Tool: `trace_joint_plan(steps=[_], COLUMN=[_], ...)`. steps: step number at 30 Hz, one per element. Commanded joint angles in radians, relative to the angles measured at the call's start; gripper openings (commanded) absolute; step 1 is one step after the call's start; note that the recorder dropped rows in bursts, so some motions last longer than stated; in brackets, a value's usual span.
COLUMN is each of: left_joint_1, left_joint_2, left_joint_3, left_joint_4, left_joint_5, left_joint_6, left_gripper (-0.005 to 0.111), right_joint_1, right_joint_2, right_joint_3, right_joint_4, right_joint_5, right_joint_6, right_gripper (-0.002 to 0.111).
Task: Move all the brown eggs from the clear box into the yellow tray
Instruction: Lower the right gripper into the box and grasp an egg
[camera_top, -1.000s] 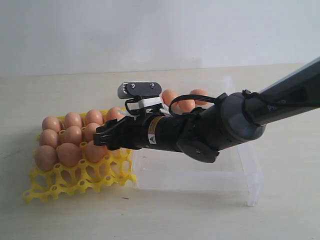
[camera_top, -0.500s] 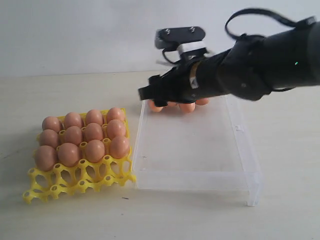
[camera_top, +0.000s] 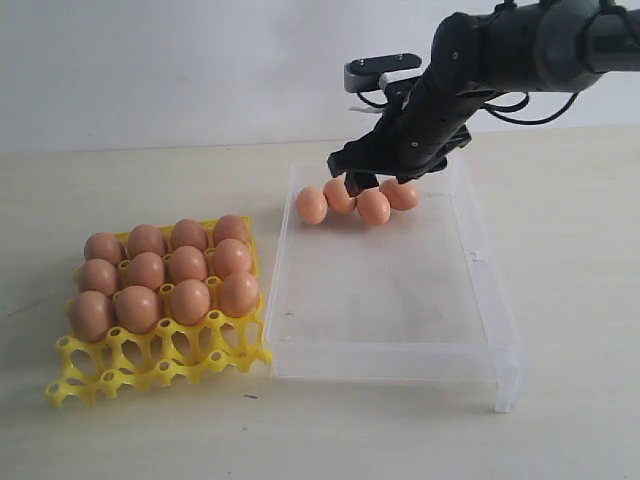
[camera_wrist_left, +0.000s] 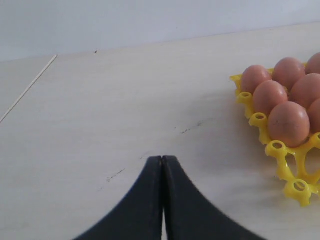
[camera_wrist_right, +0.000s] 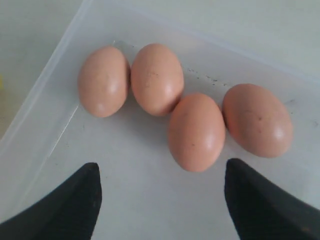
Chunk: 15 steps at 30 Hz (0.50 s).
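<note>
Four brown eggs (camera_top: 373, 207) lie in a close cluster inside the clear box (camera_top: 390, 300), against its wall farthest from the exterior camera and toward the corner on the yellow tray's (camera_top: 150, 368) side. The right gripper (camera_top: 375, 178) hangs directly above that cluster at the same end of the box, its jaws spread wide, gripping nothing and clear of the eggs. The tray sits just beside the box's long wall, with twelve more eggs in three rows. Outside the box, the left gripper (camera_wrist_left: 162, 165) is over bare table (camera_wrist_left: 100, 110), its jaws pressed together and empty.
</note>
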Motion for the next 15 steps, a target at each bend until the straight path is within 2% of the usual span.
trace_joint_plan(steps=[1, 15], left_joint_1=[-0.006, -0.006], left_joint_2=[-0.006, -0.006], left_joint_3=[-0.004, -0.004], left_joint_4=[0.001, 0.001], left_joint_5=[-0.008, -0.008], left_joint_6=[-0.005, -0.005], left_gripper=[0.000, 0.000], right_joint_1=[-0.006, -0.016], right_joint_2=[0.072, 0.186], right_joint_3=[-0.068, -0.169], right_joint_4=[0.024, -0.031], right_joint_5=[0.012, -0.040], right_joint_6=[-0.026, -0.029], right_gripper=[0.066, 0.066])
